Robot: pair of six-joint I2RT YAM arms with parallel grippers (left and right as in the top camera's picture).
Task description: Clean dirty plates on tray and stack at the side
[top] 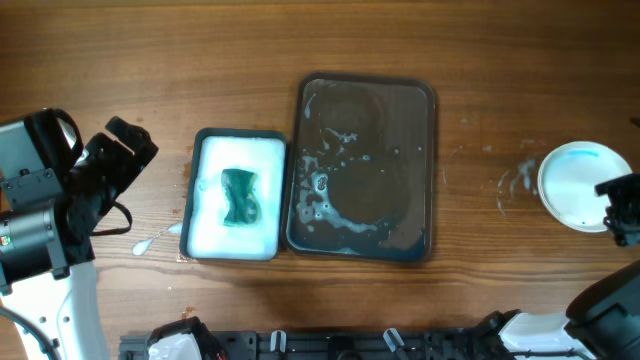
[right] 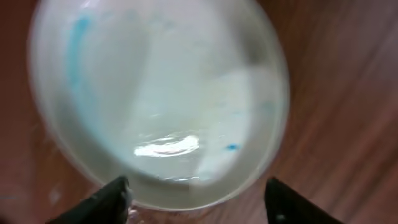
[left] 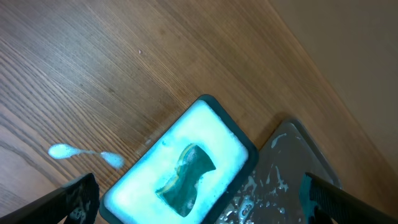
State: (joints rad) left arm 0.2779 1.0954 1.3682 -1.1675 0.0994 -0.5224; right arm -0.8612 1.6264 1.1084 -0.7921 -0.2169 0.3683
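The dark grey tray [top: 365, 240] lies mid-table, holding only soapy smears and puddles; its corner [left: 289, 155] shows in the left wrist view. At the right side rests a round white plate [top: 575, 185] with a faint blue tinge at its rim; I cannot tell how many are stacked there. My right gripper [top: 618, 205] is at its near right edge. In the blurred right wrist view the plate [right: 158, 93] fills the frame, with my right gripper [right: 196, 205] open astride its near rim. My left gripper [top: 128, 148] [left: 199, 202] hangs open at the far left.
A small dark green tray [top: 215, 225] [left: 143, 180] full of white foam holds a teal sponge [top: 240, 195] [left: 186, 177], just left of the grey tray. A foam drip [top: 150, 240] [left: 84, 154] lies on the wood. Wet streaks [top: 515, 180] mark the table left of the plate.
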